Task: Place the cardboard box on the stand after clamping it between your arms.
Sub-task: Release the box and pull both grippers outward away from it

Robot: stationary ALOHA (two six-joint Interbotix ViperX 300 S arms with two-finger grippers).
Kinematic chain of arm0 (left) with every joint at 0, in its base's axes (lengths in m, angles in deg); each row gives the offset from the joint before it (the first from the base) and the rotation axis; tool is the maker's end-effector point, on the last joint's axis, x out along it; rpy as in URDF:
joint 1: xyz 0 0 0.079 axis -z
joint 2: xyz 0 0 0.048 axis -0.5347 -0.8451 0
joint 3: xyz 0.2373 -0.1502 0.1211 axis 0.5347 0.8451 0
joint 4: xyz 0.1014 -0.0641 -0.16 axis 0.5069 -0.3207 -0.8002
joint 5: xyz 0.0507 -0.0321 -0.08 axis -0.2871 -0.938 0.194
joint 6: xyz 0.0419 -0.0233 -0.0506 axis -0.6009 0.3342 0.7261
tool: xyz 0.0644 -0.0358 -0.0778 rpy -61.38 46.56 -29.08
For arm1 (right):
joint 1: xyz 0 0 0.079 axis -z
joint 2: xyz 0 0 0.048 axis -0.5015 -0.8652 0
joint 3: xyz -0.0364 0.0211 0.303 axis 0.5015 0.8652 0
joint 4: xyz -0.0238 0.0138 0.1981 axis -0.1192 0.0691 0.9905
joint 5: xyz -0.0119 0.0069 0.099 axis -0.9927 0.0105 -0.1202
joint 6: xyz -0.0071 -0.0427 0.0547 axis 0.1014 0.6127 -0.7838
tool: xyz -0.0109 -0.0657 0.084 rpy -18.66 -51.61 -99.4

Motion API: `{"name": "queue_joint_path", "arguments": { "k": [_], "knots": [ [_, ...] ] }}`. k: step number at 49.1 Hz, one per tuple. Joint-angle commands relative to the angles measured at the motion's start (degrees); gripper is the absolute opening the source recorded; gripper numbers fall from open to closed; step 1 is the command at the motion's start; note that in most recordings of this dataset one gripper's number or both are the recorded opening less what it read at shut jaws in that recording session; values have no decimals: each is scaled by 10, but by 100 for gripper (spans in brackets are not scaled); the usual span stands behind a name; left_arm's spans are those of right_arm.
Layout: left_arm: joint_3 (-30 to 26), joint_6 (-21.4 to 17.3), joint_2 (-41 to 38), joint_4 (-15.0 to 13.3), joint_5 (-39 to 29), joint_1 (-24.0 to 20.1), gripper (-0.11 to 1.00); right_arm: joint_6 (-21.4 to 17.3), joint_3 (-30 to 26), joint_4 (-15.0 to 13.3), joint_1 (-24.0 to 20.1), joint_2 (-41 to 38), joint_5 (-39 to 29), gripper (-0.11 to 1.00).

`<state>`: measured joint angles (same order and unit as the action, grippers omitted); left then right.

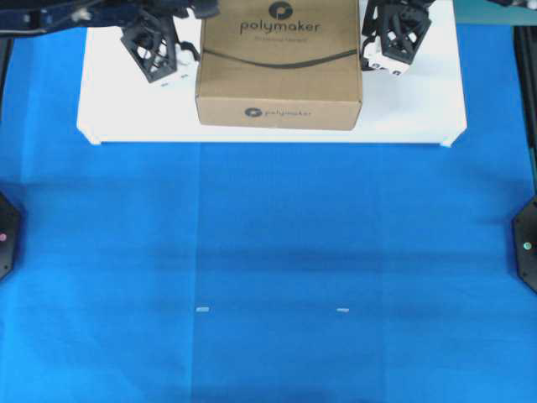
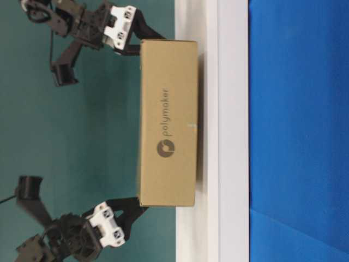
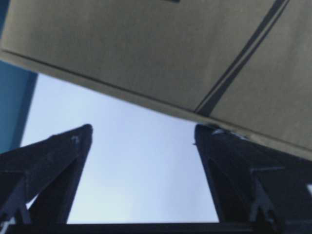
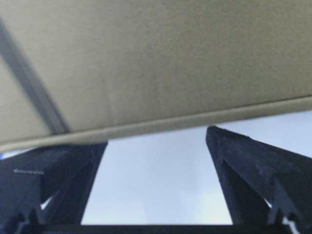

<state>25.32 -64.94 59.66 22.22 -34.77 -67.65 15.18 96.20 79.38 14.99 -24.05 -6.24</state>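
The brown cardboard box (image 1: 281, 54) with the polymaker logo is held between my two grippers just above the middle of the white stand (image 1: 419, 117), at the far side of the table. From table level the box (image 2: 168, 123) appears to be just above the stand (image 2: 232, 131). My left gripper (image 1: 189, 57) is at the box's left side and my right gripper (image 1: 369, 52) at its right side. Both are open with nothing between the fingers. The fingertips reach the box's side walls (image 2: 137, 204) (image 2: 136, 48). In the wrist views the left gripper (image 3: 144, 129) and right gripper (image 4: 156, 139) frame bare stand top beneath the box's edge.
Blue cloth (image 1: 268, 252) covers the table in front of the stand. Two small white marks (image 1: 201, 309) (image 1: 341, 310) lie on it near the front. Black arm bases sit at the left edge (image 1: 5, 235) and right edge (image 1: 527, 252).
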Motion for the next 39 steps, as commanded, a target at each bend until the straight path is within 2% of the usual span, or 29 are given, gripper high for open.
{"name": "queue_joint_path", "arguments": {
  "k": [1, 9, 13, 23, 31, 39],
  "knots": [
    [-1, 3, 25, -2, 6, -11, 82, -3, 16, 6, 4, 35, 19, 97],
    [5, 1, 33, -2, -9, -14, 82, -11, 45, 7, 22, 51, 33, 97],
    [11, 6, 46, -2, -25, -14, 82, -27, 56, 7, 26, 69, 24, 97],
    [54, 12, 120, -2, -33, -13, 82, -48, 103, 7, 23, 143, 38, 97],
    [97, 18, 213, -3, -8, 19, 82, -62, 150, 25, -5, 216, 66, 97],
    [146, 65, 283, -3, 31, 72, 82, -89, 211, 46, -45, 283, 123, 97]
  ]
}}
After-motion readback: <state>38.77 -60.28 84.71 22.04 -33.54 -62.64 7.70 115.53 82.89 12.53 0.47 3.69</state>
